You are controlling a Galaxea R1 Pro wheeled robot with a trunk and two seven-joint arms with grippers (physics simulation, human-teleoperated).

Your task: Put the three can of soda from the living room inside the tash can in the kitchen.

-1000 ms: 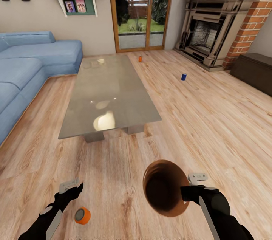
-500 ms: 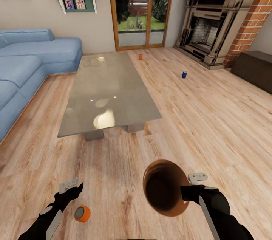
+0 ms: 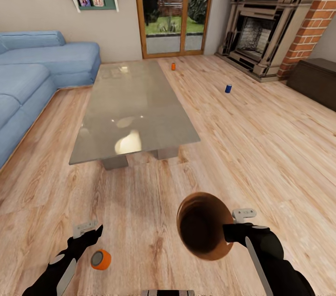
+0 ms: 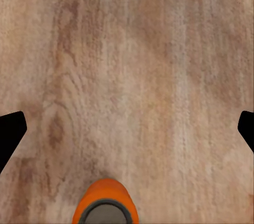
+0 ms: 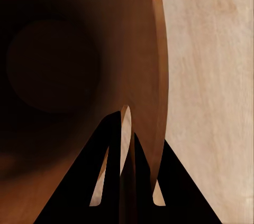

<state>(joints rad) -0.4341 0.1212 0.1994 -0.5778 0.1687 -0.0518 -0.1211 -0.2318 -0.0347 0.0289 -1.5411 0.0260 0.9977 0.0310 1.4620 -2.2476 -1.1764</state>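
Looking from the head, the right gripper [image 3: 228,230] pinches the rim of the bucket [image 3: 203,233], held tipped with its copper inside facing up. The left gripper [image 3: 91,233] hangs spread and empty, an orange can [image 3: 101,259] on the floor [image 3: 261,147] just beside it. To the right of the glass table [image 3: 135,114], a second orange can [image 3: 173,66] and a blue can [image 3: 228,88] stand well apart. The left wrist view shows the near can [image 4: 107,203] at the bottom edge, below the wide fingertips [image 4: 10,134]. The right wrist view shows fingers [image 5: 114,171] clamped on the bucket wall [image 5: 153,76].
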